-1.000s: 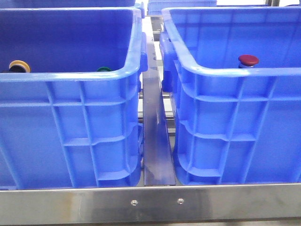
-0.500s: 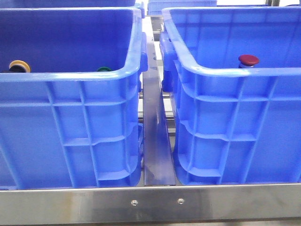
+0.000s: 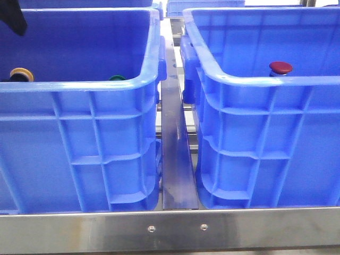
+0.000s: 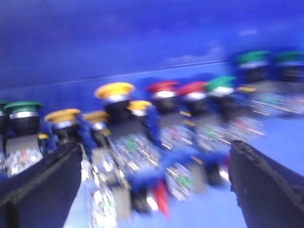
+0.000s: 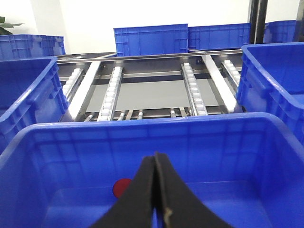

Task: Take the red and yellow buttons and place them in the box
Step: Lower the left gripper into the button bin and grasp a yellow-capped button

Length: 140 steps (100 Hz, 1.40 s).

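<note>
**Left pincer spread over the buttons, right pincer closed above the red one**

The left pincer (image 4: 156, 190) hangs with its jaws wide apart and nothing between them, over a blurred row of buttons in the left bin (image 3: 79, 87); yellow buttons (image 4: 114, 91) and red buttons (image 4: 162, 87) lie just beyond its fingertips, among green buttons (image 4: 23, 106). The right pincer (image 5: 156, 164) is pressed closed, empty, above the right bin (image 5: 142, 130), where one red button (image 5: 121, 187) lies on the floor, just beside its tips.

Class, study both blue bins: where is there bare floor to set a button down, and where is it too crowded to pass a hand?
The right bin is mostly bare: one red button stands on its floor, with open floor beside it. The left bin is crowded: yellow, red and green buttons stand packed in rows just beyond the open left end effector fingers.
</note>
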Available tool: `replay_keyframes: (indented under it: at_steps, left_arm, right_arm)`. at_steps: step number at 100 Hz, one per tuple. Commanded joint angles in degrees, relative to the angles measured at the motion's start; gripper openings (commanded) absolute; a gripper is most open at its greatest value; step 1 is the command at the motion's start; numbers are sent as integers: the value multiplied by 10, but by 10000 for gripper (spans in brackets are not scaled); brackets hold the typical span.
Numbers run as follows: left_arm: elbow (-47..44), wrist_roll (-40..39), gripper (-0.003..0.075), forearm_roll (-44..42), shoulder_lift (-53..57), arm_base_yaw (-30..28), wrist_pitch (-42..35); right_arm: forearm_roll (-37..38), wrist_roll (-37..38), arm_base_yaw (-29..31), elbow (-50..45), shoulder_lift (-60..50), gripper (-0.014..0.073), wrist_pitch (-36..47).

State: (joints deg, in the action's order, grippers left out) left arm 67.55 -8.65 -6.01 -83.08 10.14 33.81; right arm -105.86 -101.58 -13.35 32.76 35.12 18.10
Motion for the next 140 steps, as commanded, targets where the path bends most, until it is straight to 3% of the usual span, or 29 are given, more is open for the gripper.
replay_keyframes:
  at_steps: [1,119,128,140]
  left_arm:
    - [34,-7,587,-11,-16,-3,-32]
    - [52,-22,583,-35,-144,-21,-60]
    - [52,-22,531,-35,-144,-21,-62]
    - [52,-22,336,-35,-144,-21,-62]
  right_arm:
    - [-27,-7,-2,16,-2,-69,-18]
    - [-27,-7,-2,16,-2,-69,-18]
    - [-27,-7,-2,16,-2,-69,-18]
    - [-27,-7,-2,16,-2,-69,-18]
